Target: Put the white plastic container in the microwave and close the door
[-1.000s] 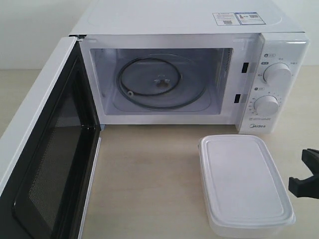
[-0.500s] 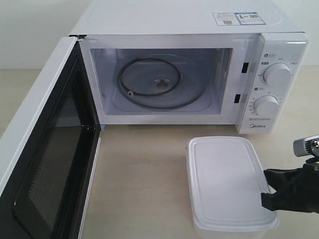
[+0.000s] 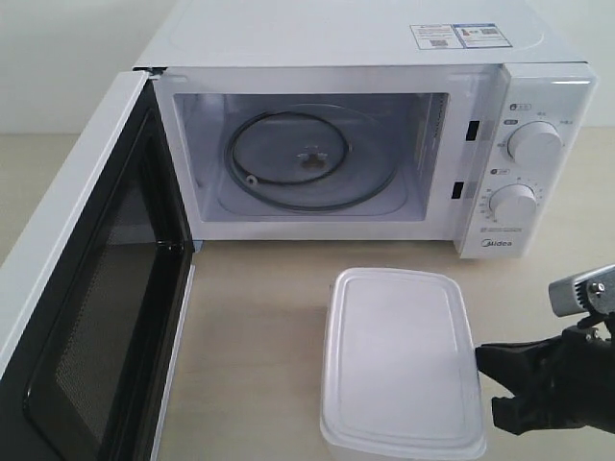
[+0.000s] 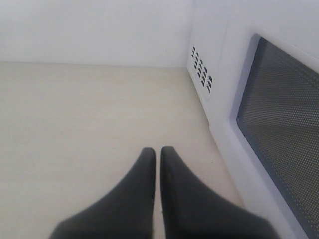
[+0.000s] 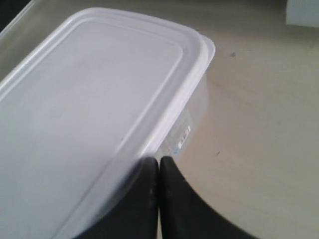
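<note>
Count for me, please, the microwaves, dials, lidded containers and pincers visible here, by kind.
microwave: 1
dials: 2, upper dial and lower dial
white plastic container: 1
pincers: 2, left pincer and right pincer
Total: 6

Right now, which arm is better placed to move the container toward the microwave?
Right. The right gripper, shut, sits against the white plastic container; the left gripper is outside the open door, away from it.
</note>
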